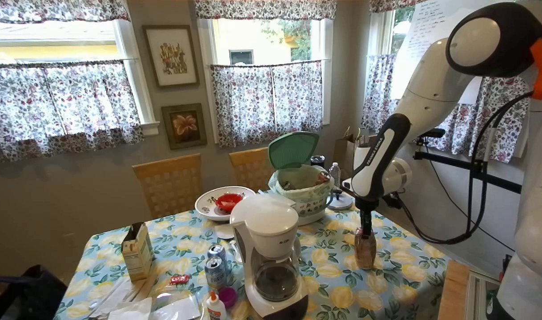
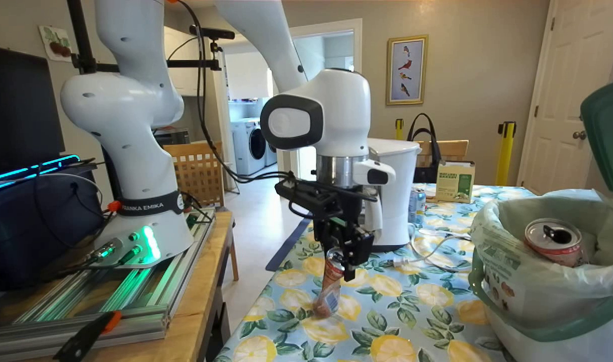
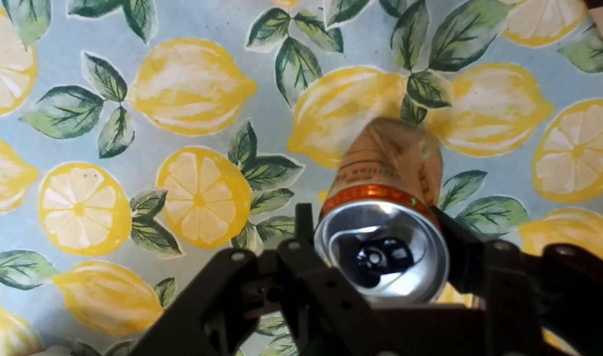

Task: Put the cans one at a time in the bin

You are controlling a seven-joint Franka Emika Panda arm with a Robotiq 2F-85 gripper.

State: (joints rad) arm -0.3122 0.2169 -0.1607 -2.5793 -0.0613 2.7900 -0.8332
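Note:
My gripper [image 3: 374, 222] is shut on an orange-brown can [image 3: 388, 165]. Its fingers are on both sides of the can near its silvery open top. The can is dented and tilted, its lower end at or just above the tablecloth; I cannot tell which. The gripper and the can also show in both exterior views, the can here [image 1: 365, 253] and here [image 2: 329, 294]. Two silvery-blue cans [image 1: 215, 272] stand beside the coffee maker. The pale-green bin [image 1: 308, 206] has its green lid [image 1: 293, 151] raised and a bag lining. A red-silver can [image 2: 555, 241] lies inside it.
A white coffee maker [image 1: 271, 222] stands between the silvery-blue cans and my gripper. A tan carton [image 1: 136, 253], papers [image 1: 175, 310] and a glue bottle [image 1: 215, 306] are on the table. A plate [image 1: 206, 206] and a clear bottle [image 1: 335, 173] are near the bin. A cord [image 2: 429, 259] lies behind the gripper.

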